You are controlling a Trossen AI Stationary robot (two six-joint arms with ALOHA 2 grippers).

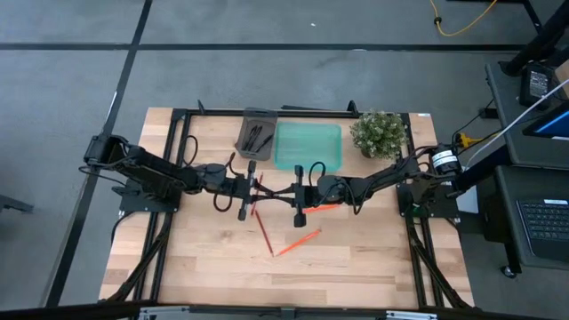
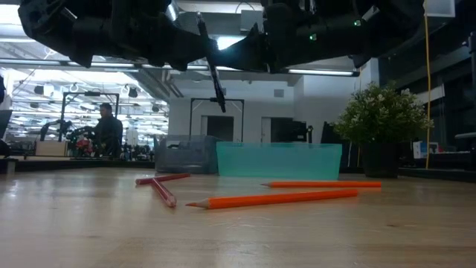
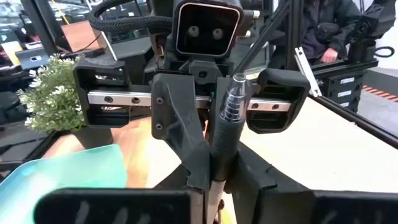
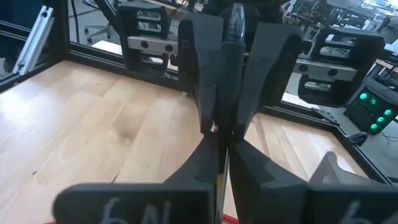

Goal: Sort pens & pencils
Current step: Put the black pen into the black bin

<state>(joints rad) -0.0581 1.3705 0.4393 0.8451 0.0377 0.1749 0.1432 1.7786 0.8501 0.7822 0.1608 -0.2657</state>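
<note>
Both grippers meet in mid-air over the table's middle, fingertips facing each other. My left gripper [image 1: 263,196] [image 3: 214,165] and my right gripper [image 1: 281,195] [image 4: 222,146] are both shut on one black pen [image 2: 212,63]. It hangs tilted below them. Two red pencils [image 2: 160,182] lie nearly end to end at an angle on the wood, with one orange pencil [image 2: 275,198] and another [image 2: 323,183] to their right. More black pens lie in the grey tray [image 1: 256,133]. The green tray [image 1: 308,145] stands beside it. My left gripper pinches the pen's barrel [image 3: 219,146] between its two fingers, just short of the silver ribbed section [image 3: 230,102]. It comes in level from the table's left, fingers across the pen. The pen is lifted clear, tilted, with its lower end [image 2: 222,104] well above the wood. My right gripper pinches the same pen's barrel [image 4: 233,37] between its two fingers. It comes in level from the table's right, fingers across the pen and tip to tip with the left fingers [image 4: 202,81]. The pen hangs clear of the table.
A potted plant [image 1: 380,133] stands at the far right, beside the green tray. The pencils [image 1: 264,229] lie under and just nearer than the grippers. Bare wood stretches along the near edge. In the room behind the table a person sits far off [image 2: 108,130].
</note>
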